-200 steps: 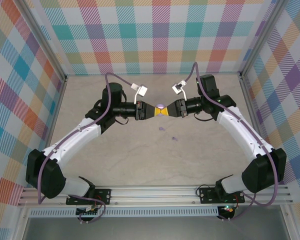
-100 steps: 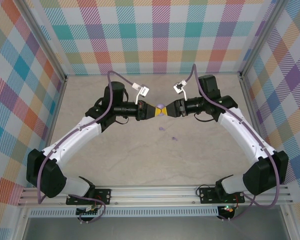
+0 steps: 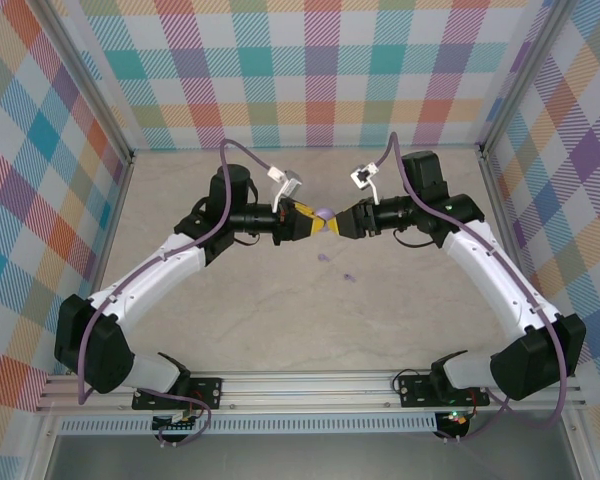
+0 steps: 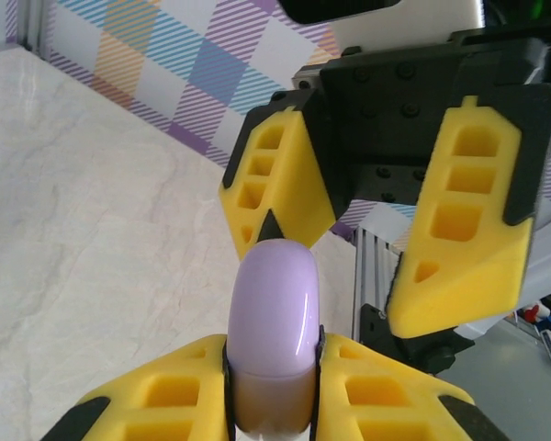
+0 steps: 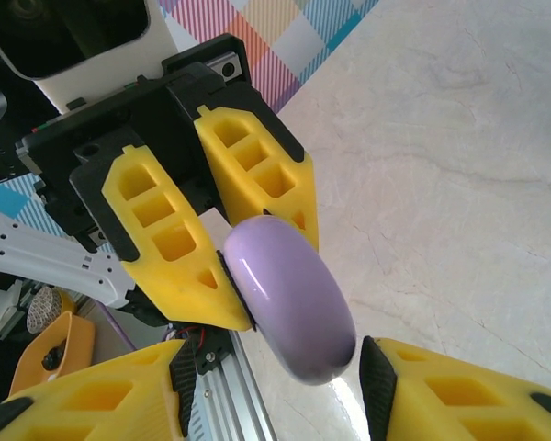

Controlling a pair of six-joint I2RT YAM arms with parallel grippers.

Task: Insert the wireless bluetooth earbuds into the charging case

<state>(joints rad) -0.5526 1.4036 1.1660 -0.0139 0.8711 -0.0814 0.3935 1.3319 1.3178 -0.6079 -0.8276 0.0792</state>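
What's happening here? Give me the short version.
The left gripper is shut on a lilac charging case, holding it in the air above the table. The right gripper faces it with jaws open on either side of the case's free end. Two lilac earbuds lie on the table below, not yet in the case.

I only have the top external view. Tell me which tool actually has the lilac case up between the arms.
Observer: The left tool clamps the lilac case edge-on between its fingers.
Operator: Report the right tool.
Observer: The right tool stands open, fingers either side of the case's free edge, one clearly apart from it.
Operator: Give me the case's state.
Observer: It looks closed: a smooth, glossy shell.
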